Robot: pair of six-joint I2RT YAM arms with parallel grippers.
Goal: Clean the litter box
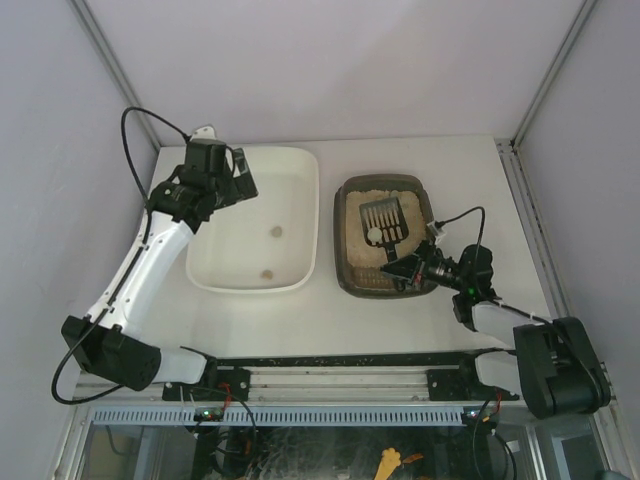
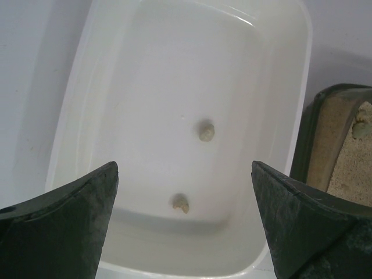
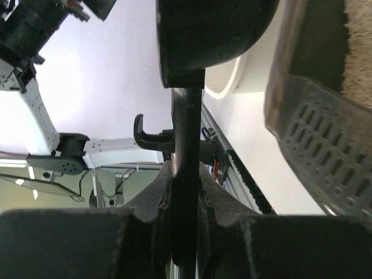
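**Two clumps in the tub, more to sift**

I judge the job to be partway through. The dark grey-brown translucent rectangular plastic litter box (image 1: 347, 262), filled with beige sandy litter, sits on the right half of the white table (image 1: 420, 325), just beside the larger white rectangular plastic tub (image 1: 300, 170) on its left. Two small pale-brown clumps (image 2: 206, 131) lie on the floor of that tub, a little apart from each other. That much waste counts as transferred.

My right gripper (image 1: 400, 268) is pressed tight on the black handle of the dark slotted plastic scoop (image 1: 385, 220). The right wrist view shows the handle clamped between both fingers. The scoop's head is over the sand in the far half of the litter box. From above I cannot tell whether it rests on the litter or hangs just clear of it, nor whether it carries anything.

My left gripper (image 2: 184, 168) hovers over the tub's far-left corner, fingers spread wide and gripping nothing.

What remains: the left wrist view shows a pale lump (image 2: 363, 125) on the sand at the frame's right edge, so at least one more pass looks necessary. Part of the litter surface is hidden from me, so there may be others.
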